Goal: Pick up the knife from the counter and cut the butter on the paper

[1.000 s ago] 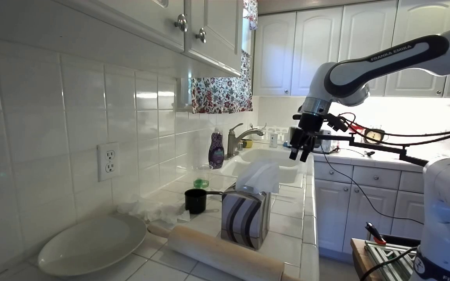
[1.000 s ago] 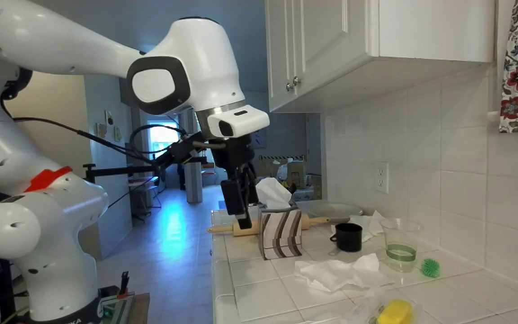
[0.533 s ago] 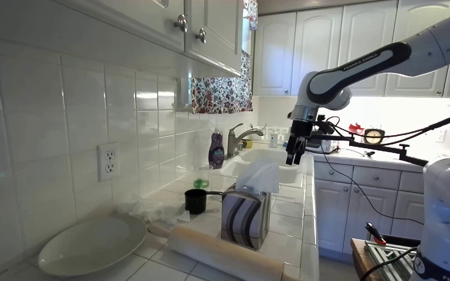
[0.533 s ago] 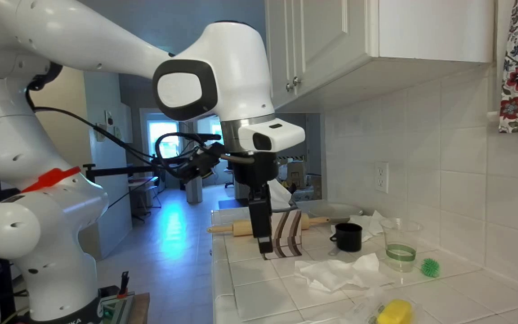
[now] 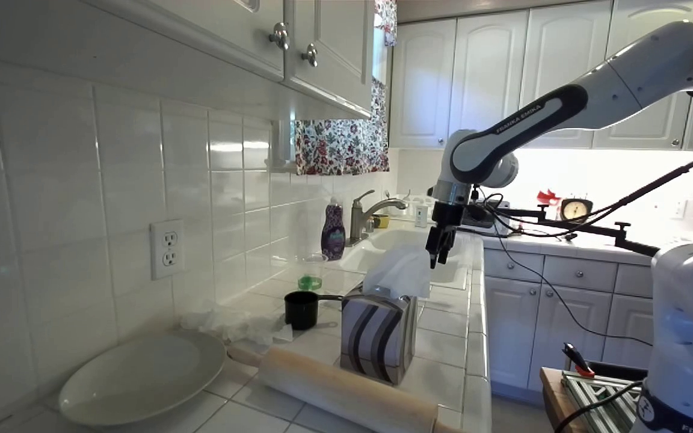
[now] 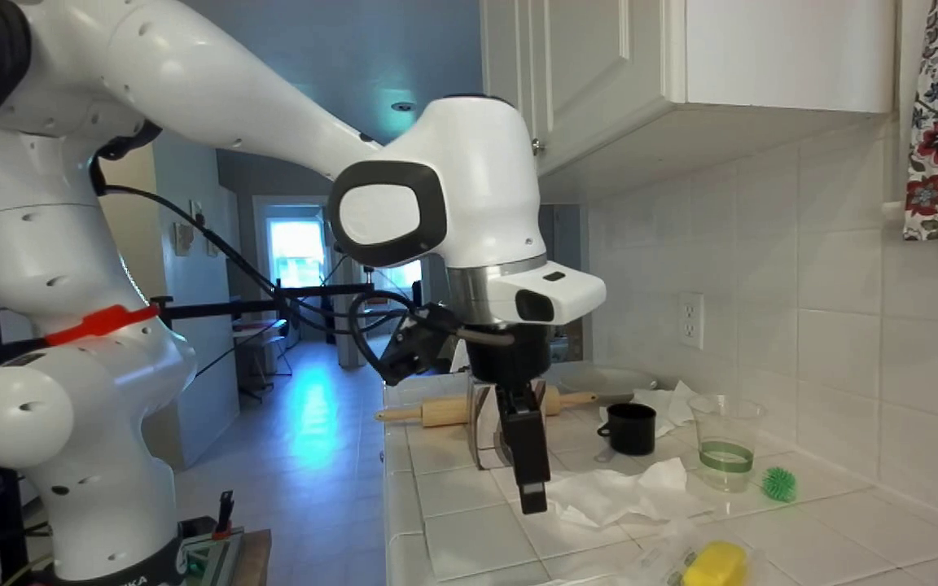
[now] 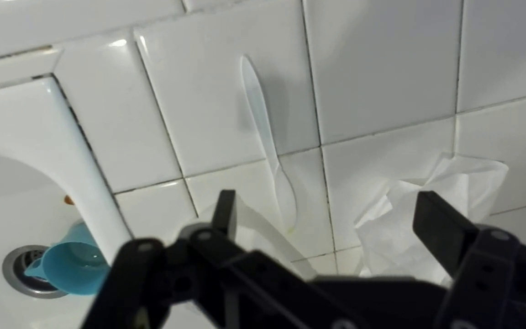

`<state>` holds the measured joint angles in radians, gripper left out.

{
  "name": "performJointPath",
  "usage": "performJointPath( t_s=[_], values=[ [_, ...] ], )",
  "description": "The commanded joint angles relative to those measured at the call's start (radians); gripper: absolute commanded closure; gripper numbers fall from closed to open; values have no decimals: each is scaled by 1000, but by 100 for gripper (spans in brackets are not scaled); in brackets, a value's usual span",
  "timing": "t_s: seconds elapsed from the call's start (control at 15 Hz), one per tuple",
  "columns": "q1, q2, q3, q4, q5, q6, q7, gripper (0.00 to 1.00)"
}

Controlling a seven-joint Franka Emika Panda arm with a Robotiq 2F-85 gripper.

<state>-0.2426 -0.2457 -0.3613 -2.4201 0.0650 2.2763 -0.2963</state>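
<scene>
A white plastic knife (image 7: 259,114) lies on the white tiled counter (image 7: 377,68) in the wrist view, with a small yellow smear at one end. My gripper (image 7: 330,214) is open and empty, its fingers above the counter near that smeared end. The gripper also shows in both exterior views (image 5: 438,263) (image 6: 533,498), above the counter. A yellow block, apparently the butter (image 6: 716,564), sits beside clear crumpled wrap at the bottom of an exterior view. It is out of the wrist view. White crumpled paper (image 7: 409,219) lies under my right-hand finger. I cannot make out the knife in the exterior views.
A sink (image 7: 85,178) with a blue cup (image 7: 73,269) borders the knife's spot. A striped tissue box (image 5: 376,337), rolling pin (image 5: 346,391), plate (image 5: 142,379), black cup (image 6: 630,430), clear cup (image 6: 725,443) and green spiky ball (image 6: 779,485) stand on the counter. A cabinet (image 6: 599,81) hangs above.
The arm has moved over the counter and lowered. The gripper has gone left and down in an exterior view, right and down in another. The counter objects have not moved.
</scene>
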Motion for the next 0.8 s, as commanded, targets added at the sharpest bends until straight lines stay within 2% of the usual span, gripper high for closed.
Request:
performJointPath(
  t_s=[0.0,0.73],
  values=[
    [-3,83,3,34,-3,14,-32,0],
    [-13,202,18,45,-1,50,-73,0]
  ],
)
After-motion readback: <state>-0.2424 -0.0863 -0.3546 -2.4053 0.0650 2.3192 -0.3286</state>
